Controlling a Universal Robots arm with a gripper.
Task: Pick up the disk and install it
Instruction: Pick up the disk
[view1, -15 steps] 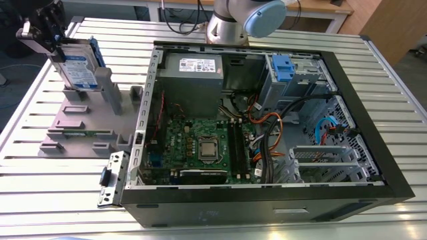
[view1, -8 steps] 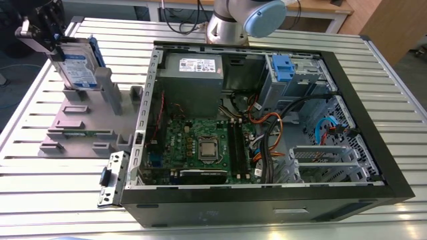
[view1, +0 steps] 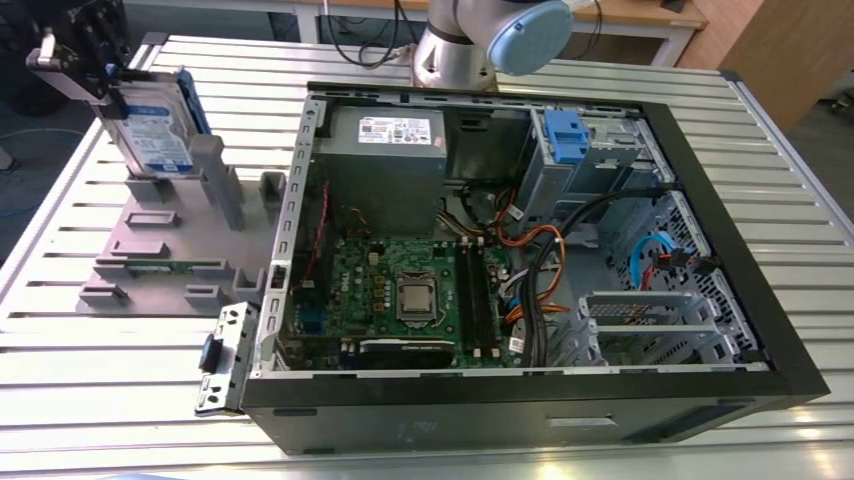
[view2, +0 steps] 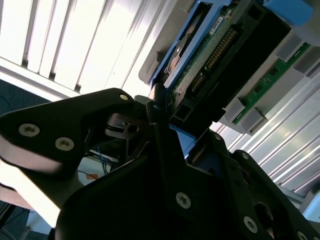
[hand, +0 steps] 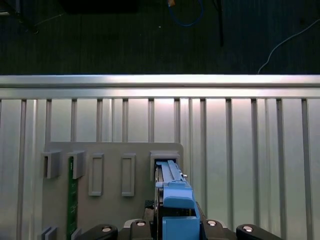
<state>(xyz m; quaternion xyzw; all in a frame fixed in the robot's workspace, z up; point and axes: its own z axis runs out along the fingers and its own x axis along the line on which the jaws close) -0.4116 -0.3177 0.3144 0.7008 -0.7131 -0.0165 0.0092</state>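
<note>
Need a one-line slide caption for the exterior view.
Gripper clamps the upright disk at the grey holder, beside the open computer case.

Label (view1: 154, 143) on disk (view1: 139, 105), sticker (view1: 396, 130) on power supply (view1: 387, 178) — print unreadable.

So the claw (view1: 96, 85) clamps the upper end of the disk (view1: 150, 130), which stands on edge right under it, lower end at a slot in the rack (view1: 160, 245). That rack lies flat on the table (view1: 120, 345) beneath the claw, with a memory stick (hand: 72, 197) a few slots over. The open computer case (view1: 747, 300) sits just beside the rack, off toward the exterior view's right of the claw.
</note>
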